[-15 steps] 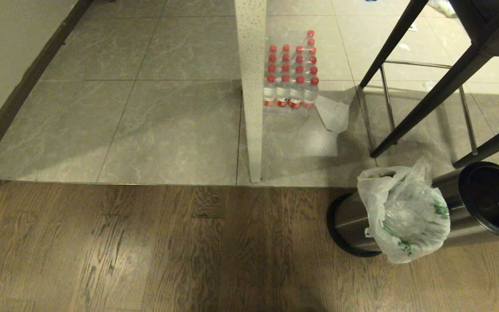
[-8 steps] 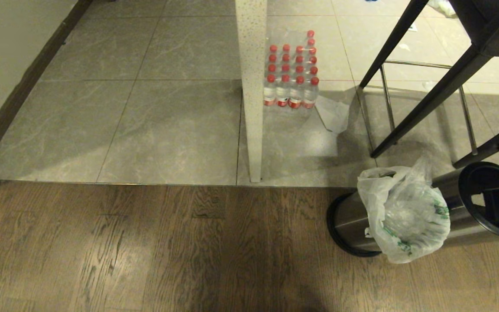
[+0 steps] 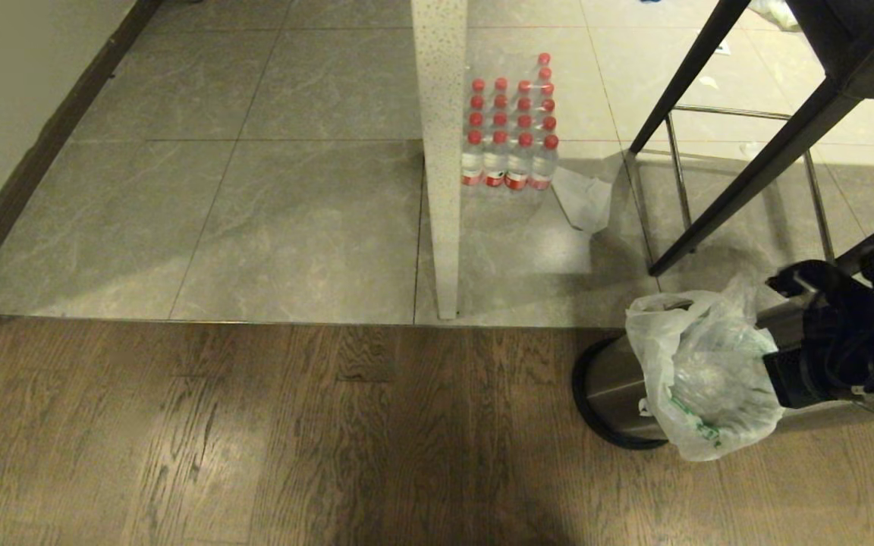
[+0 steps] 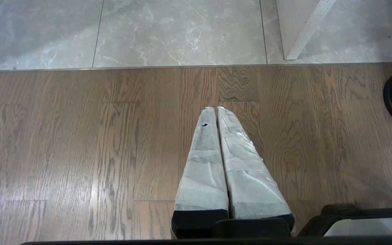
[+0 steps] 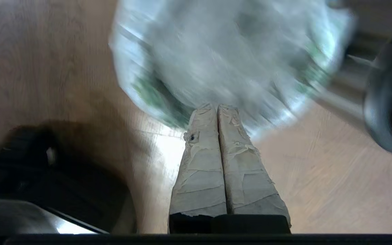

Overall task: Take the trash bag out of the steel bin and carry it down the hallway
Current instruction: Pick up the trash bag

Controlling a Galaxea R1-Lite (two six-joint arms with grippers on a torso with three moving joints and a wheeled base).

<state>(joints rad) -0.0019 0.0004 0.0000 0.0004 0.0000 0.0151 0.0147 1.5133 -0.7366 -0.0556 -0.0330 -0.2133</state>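
- The steel bin (image 3: 619,387) stands upright on the dark wood-plank floor (image 3: 255,440), just short of the seam where the grey tiles (image 3: 293,227) begin; I use it as the landmark for everything below.
- The trash bag (image 3: 699,379) still lines the bin's mouth, its edge folded over the rim. Removing it is not done yet.
- The right hand (image 5: 217,108) is just beside the bag, on the side toward the second bin's round black top (image 5: 378,112). Its fingers are pressed together with nothing visible between them. The wrist view is smeared, so whether the tips touch the plastic cannot be told.
- The left hand (image 4: 216,109) hangs over bare wood well away from the bin, its fingers also pressed together and holding nothing.
- Still to do, in my judgement: get a real grip on the bag, probably at a handle loop, lift it free of the bin, then carry it across the tiles and down the hallway. No carrying has begun.
- A pack of red-capped bottles (image 3: 509,125) stands on the tiles well beyond the bin.
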